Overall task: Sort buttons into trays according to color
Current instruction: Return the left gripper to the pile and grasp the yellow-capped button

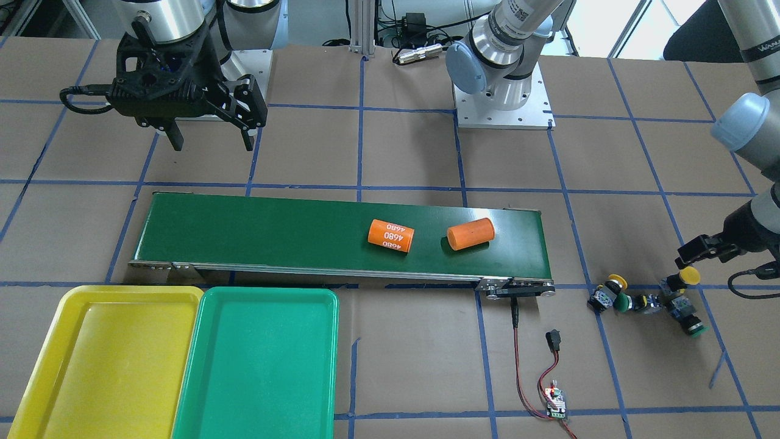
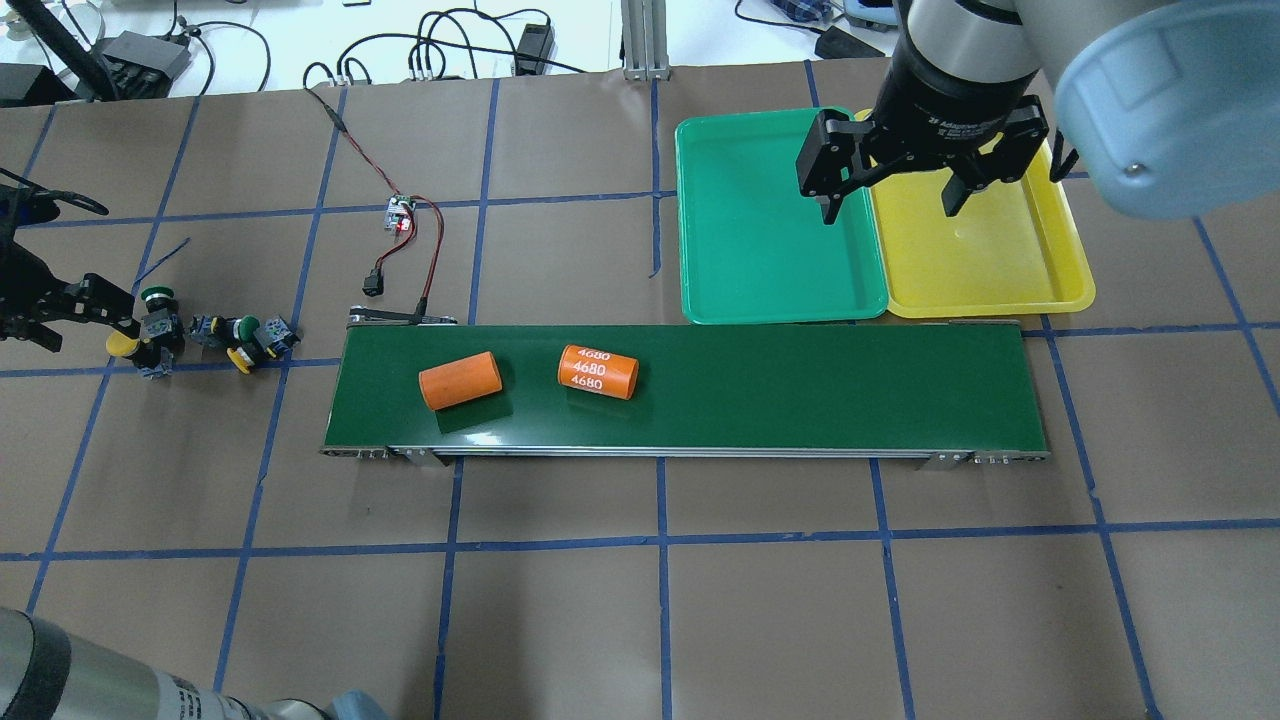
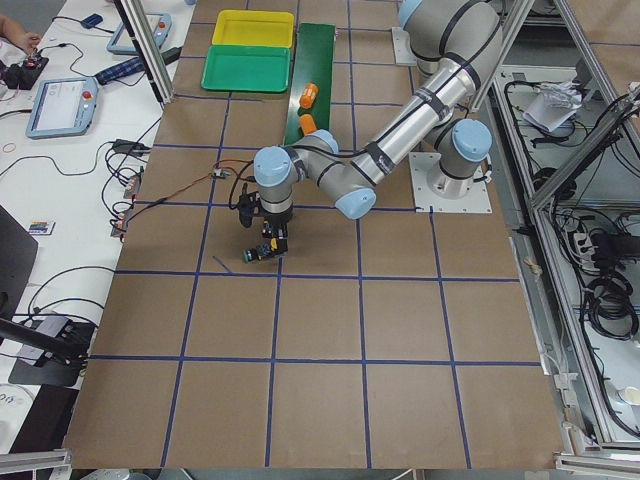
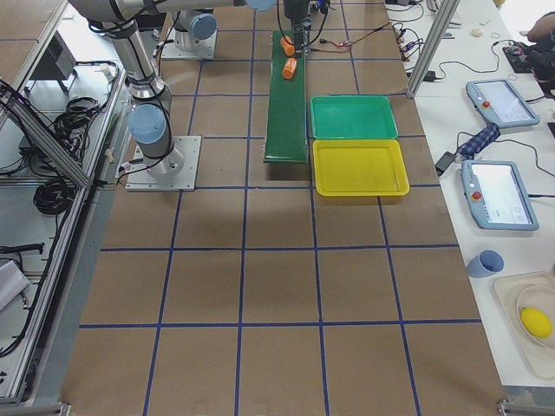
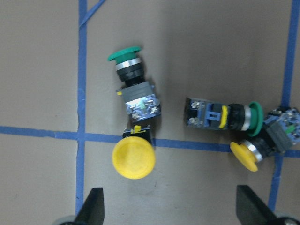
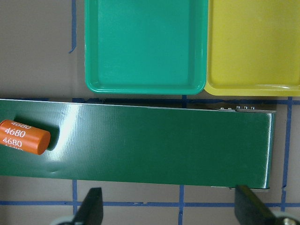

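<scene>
**Picking From a Crowded Cluster: Hazards Noted, Trays Unfilled**

The left claw (image 5: 172,211) is held released above the four buttons, with nothing between its fingers. The buttons are gathered on the tabletop (image 2: 560,620) just off the left end of the conveyor belt (image 2: 800,390), well in from every tabletop edge.

Nearest the claw, the upright yellow button (image 5: 133,159) is seen cap-up. The first green button (image 5: 136,91), lying on its side, is touching it at the body. A closing stroke on the yellow one could, it is judged, shove or drag that green neighbour. The rounded cap could also be squeezed out of the grip.

Farther along, the second green button (image 5: 220,116) and the second yellow button (image 5: 246,154) are lying crossed, cap against neck. Either could be tipped or carried off with the other, and a wrong colour delivered.

On the belt, the plain orange cylinder (image 2: 460,380) and the numbered orange cylinder (image 2: 598,371) are lying. They could be struck on a low carry.

Farthest off, the green tray (image 2: 750,230) and the yellow tray (image 2: 1000,270) are set rim to rim just beside the belt's far side, by the tabletop's operator-side edge. Nothing is held in either. A release near the shared rim could be dropped into the wrong tray.

The right claw (image 2: 890,205) is hung high, released and unladen, on the robot's side of the belt's right end.
</scene>
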{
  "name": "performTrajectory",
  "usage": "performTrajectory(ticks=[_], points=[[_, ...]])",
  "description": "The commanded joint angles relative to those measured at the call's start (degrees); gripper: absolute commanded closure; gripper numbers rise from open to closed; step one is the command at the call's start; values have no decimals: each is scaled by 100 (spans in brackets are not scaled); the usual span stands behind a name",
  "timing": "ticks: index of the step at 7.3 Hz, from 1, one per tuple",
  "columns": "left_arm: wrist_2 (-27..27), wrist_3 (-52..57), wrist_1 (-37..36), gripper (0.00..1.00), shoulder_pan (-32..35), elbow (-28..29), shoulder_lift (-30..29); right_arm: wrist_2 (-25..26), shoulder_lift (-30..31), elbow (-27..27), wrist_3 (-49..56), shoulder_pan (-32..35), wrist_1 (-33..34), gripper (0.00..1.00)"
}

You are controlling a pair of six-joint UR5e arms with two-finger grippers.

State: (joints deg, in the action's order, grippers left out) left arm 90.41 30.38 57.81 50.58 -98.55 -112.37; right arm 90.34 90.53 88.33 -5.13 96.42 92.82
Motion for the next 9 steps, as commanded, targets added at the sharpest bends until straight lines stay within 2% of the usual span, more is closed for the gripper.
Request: performTrajectory(ticks=[1, 2, 4, 6, 7, 8, 9], points=[[-328, -398, -288, 0, -39, 29, -285, 1, 0, 17, 29, -26, 0, 0], [-558, -619, -288, 0, -30, 20, -390, -8, 0, 157, 38, -52, 8, 0], [-464, -656, -288, 0, -48, 28, -479, -34, 0, 420, 21, -123, 35, 0], [-349, -638, -209, 28, -57, 20, -462, 45, -61, 859, -14, -141, 26, 0], [-349, -638, -192, 47, -65, -50, -453, 28, -261, 1140, 29, -141, 157, 0], [-349, -630, -183, 59, -66, -59, -444, 27, -377, 1299, 30, -141, 489, 0], [-349, -630, 35, 82, -74, 63, -409, 1, -465, 1336, 21, -114, 666, 0]])
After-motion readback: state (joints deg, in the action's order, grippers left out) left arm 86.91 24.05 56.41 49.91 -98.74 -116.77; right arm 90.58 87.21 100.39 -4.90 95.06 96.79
